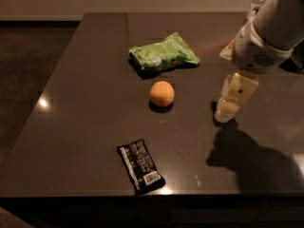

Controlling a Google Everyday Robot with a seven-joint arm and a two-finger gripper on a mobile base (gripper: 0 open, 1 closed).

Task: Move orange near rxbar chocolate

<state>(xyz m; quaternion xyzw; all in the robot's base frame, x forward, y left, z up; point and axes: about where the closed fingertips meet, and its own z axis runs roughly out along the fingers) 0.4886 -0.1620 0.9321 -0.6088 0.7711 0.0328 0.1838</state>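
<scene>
The orange [162, 93] sits near the middle of the dark table [85, 108]. The rxbar chocolate [140, 165], a flat black bar with white print and a barcode patch, lies near the table's front edge, in front of and a little left of the orange. My gripper [227, 112] hangs from the white arm at the right, pointing down, above the table to the right of the orange and apart from it. It holds nothing that I can see.
A crinkled green snack bag [163, 54] lies just behind the orange. Some items stand at the table's far right corner, mostly hidden behind my arm [270, 27]. The table's left edge drops to a dark floor.
</scene>
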